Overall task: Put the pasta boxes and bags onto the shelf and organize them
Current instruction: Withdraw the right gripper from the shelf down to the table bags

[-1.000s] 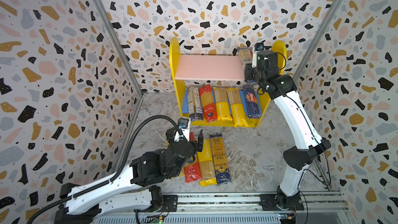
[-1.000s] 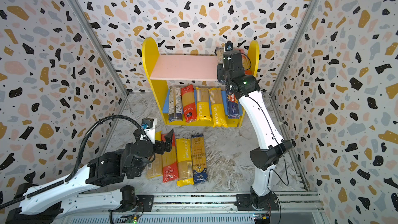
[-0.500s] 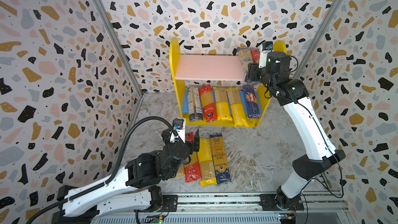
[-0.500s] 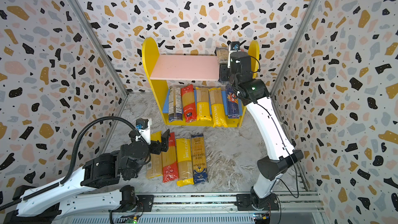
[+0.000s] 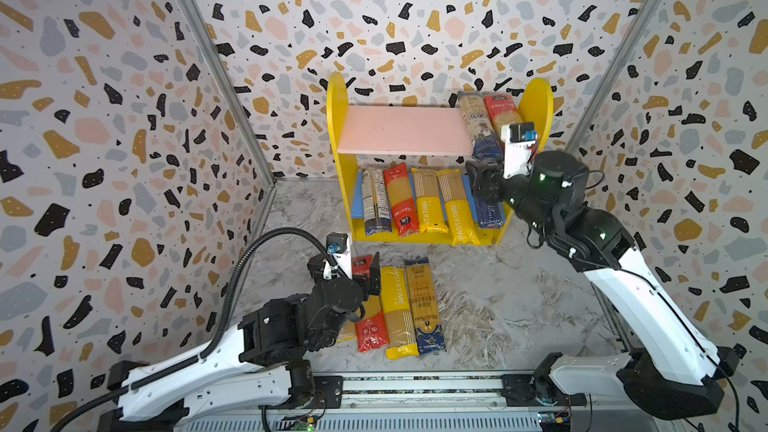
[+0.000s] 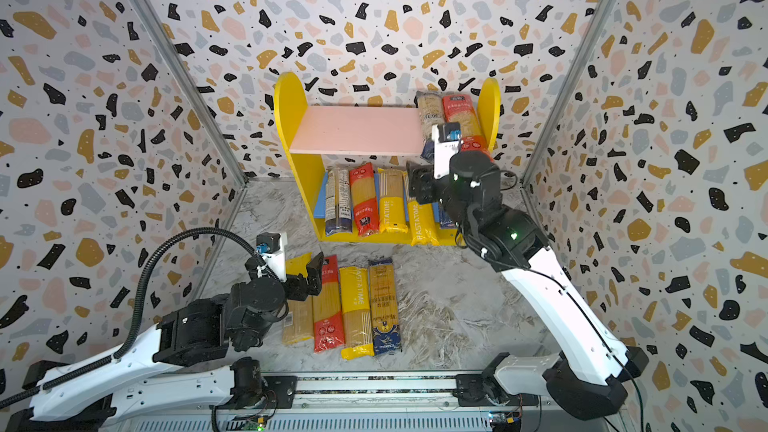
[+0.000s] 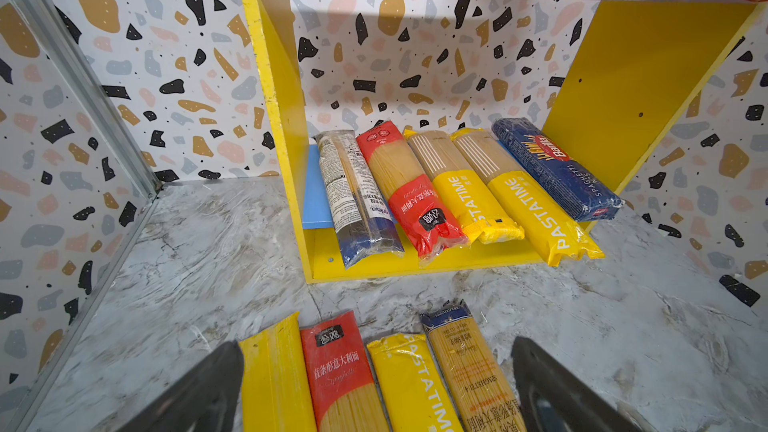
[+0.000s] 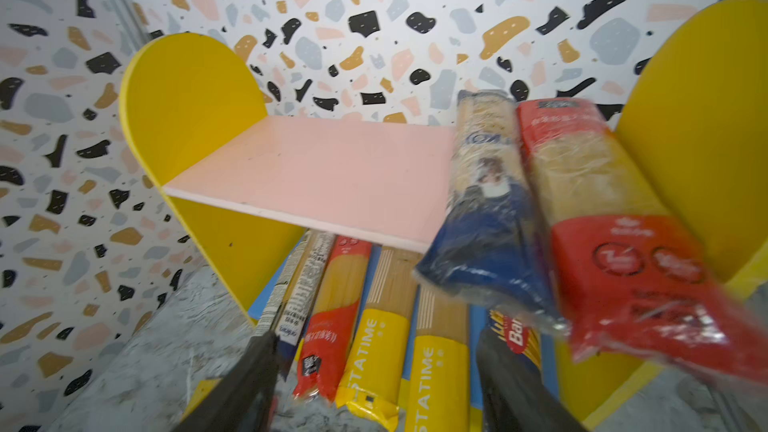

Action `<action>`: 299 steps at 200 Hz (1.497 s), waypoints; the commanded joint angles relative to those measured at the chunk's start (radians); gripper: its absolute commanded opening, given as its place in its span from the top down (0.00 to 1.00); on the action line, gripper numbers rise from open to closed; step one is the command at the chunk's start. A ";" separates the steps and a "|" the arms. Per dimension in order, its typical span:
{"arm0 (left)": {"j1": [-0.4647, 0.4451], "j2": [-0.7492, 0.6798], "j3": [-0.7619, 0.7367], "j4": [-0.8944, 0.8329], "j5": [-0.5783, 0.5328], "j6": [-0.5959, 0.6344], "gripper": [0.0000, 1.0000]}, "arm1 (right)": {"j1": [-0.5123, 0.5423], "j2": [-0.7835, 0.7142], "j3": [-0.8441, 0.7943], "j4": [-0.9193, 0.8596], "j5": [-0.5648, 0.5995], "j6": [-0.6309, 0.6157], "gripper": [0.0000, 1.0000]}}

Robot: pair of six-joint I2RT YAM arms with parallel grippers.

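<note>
Pasta packs (image 5: 426, 201) sit in 3 groups: 2 at the right end of the pink upper board (image 5: 399, 130) of the shelf (image 5: 336, 118), a navy-and-clear pack (image 5: 478, 130) touching a red pack (image 5: 500, 114), both overhanging the front edge; 5 side by side on the blue lower board (image 5: 356, 201); 4 in a row on the marble floor (image 5: 498, 305) in front. Left gripper (image 5: 347, 274) hovers over the floor row's left end, fingers spread wide, empty. Right gripper (image 5: 473, 180) is in front of the shelf's right side, just below the upper board's edge, fingers apart, holding nothing.
</note>
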 commanded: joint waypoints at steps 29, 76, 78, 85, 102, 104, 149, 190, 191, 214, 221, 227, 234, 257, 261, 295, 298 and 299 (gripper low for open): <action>-0.004 -0.065 -0.052 -0.082 -0.013 -0.096 0.01 | 0.225 -0.208 -0.295 -0.070 0.125 0.202 0.23; -0.004 -0.088 -0.074 -0.123 0.004 -0.140 0.01 | 0.468 -0.272 -0.503 -0.206 0.238 0.427 0.22; -0.003 -0.088 -0.077 -0.122 0.007 -0.142 0.01 | 0.479 -0.274 -0.510 -0.211 0.243 0.440 0.22; -0.004 -0.091 -0.093 -0.117 0.019 -0.149 0.01 | 0.513 -0.280 -0.540 -0.231 0.264 0.485 0.22; -0.003 -0.095 -0.141 -0.097 0.053 -0.169 0.01 | 0.569 -0.294 -0.626 -0.232 0.264 0.568 0.22; -0.004 -0.094 -0.148 -0.096 0.058 -0.171 0.01 | 0.573 -0.294 -0.637 -0.228 0.261 0.574 0.22; -0.003 -0.093 -0.250 -0.042 0.134 -0.230 0.01 | 0.638 -0.260 -0.830 -0.089 0.166 0.681 0.22; -0.003 -0.110 -0.363 0.031 0.208 -0.281 0.00 | 0.657 -0.168 -0.936 0.036 0.106 0.724 0.20; -0.003 -0.109 -0.366 0.032 0.209 -0.282 0.00 | 0.657 -0.166 -0.939 0.039 0.104 0.724 0.20; -0.004 -0.122 -0.425 0.073 0.231 -0.314 0.00 | 0.656 -0.119 -0.986 0.112 0.071 0.730 0.18; -0.003 -0.126 -0.438 0.083 0.231 -0.320 0.00 | 0.655 -0.102 -0.993 0.123 0.065 0.735 0.18; -0.003 -0.133 -0.448 0.091 0.231 -0.325 0.00 | 0.655 -0.083 -0.995 0.127 0.063 0.742 0.17; -0.004 -0.139 -0.455 0.099 0.229 -0.327 0.00 | 0.655 -0.062 -0.999 0.134 0.062 0.747 0.17; -0.004 -0.152 -0.467 0.107 0.222 -0.325 0.00 | 0.653 0.001 -1.005 0.177 0.044 0.749 0.15; -0.004 -0.153 -0.468 0.107 0.220 -0.323 0.00 | 0.651 0.012 -1.005 0.186 0.038 0.747 0.14; -0.003 -0.161 -0.464 0.097 0.210 -0.315 0.00 | 0.611 0.110 -0.991 0.213 0.025 0.740 0.14; -0.004 -0.161 -0.465 0.097 0.209 -0.314 0.00 | 0.607 0.116 -0.989 0.217 0.024 0.737 0.14; -0.004 -0.162 -0.464 0.097 0.209 -0.314 0.00 | 0.604 0.119 -0.989 0.217 0.024 0.736 0.14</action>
